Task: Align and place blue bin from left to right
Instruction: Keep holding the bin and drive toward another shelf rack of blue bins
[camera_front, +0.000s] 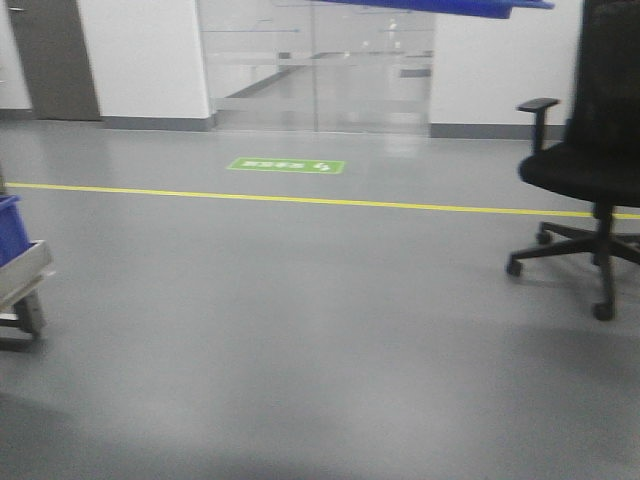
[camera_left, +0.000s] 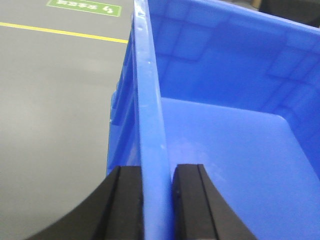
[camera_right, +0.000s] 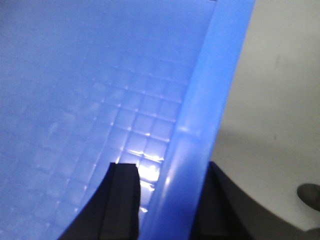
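Note:
The blue bin (camera_left: 225, 135) is held up off the floor between both arms. In the front view only its bottom edge (camera_front: 440, 6) shows, along the top of the picture. My left gripper (camera_left: 158, 170) is shut on the bin's left wall rim, one black finger (camera_left: 127, 200) outside and one inside. My right gripper (camera_right: 170, 170) straddles the opposite rim of the bin (camera_right: 90, 90), with one finger (camera_right: 122, 195) inside over the gridded floor and the other outside. The bin's inside looks empty.
A black office chair (camera_front: 590, 160) on castors stands at the right. At the left edge is a low metal cart (camera_front: 22, 280) carrying another blue bin (camera_front: 8, 230). A yellow floor line (camera_front: 300, 200), a green floor sign (camera_front: 286, 165) and glass doors (camera_front: 320, 60) lie ahead.

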